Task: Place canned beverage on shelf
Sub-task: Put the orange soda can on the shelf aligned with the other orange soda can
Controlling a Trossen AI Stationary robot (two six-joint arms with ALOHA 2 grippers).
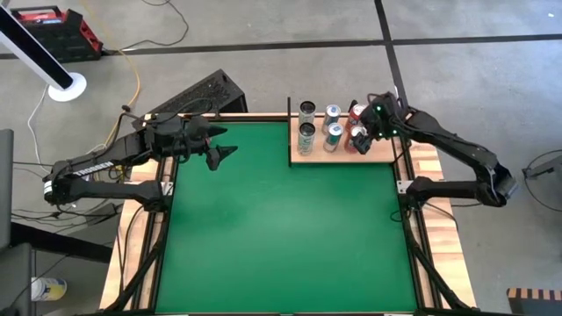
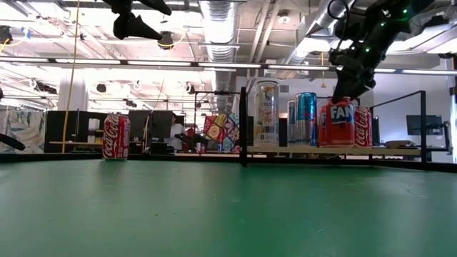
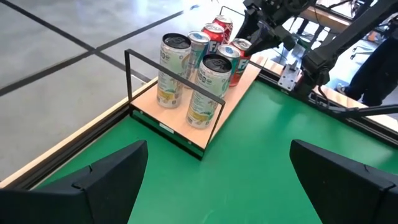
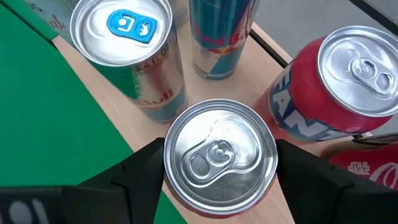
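The left gripper (image 1: 221,143) hangs above the far left part of the green felt (image 1: 281,237), its fingers spread wide with nothing between them; in the low view it sits high over the table (image 2: 143,18). Seen level across the table, a red cola can (image 2: 116,135) stands alone on the far left.

To the right, at the far edge of the felt, lies the wooden shelf (image 1: 382,156), a pale flat board with thin black rods at its edges. Two tall pale cans (image 1: 306,112) stand one behind the other at its left end. Next come two slim blue-and-silver cans (image 1: 333,114), also one behind the other.

Further right, the right gripper (image 1: 361,140) reaches down over the right part of the shelf. Its fingers (image 4: 143,165) sit either side of a red can (image 4: 221,155) with a silver top, closed on it. The can's base is about at the shelf board in the low view (image 2: 343,123), though whether it rests there I cannot tell. Just beside it stand two more red cans (image 4: 339,93), the farther one by the shelf's right end.
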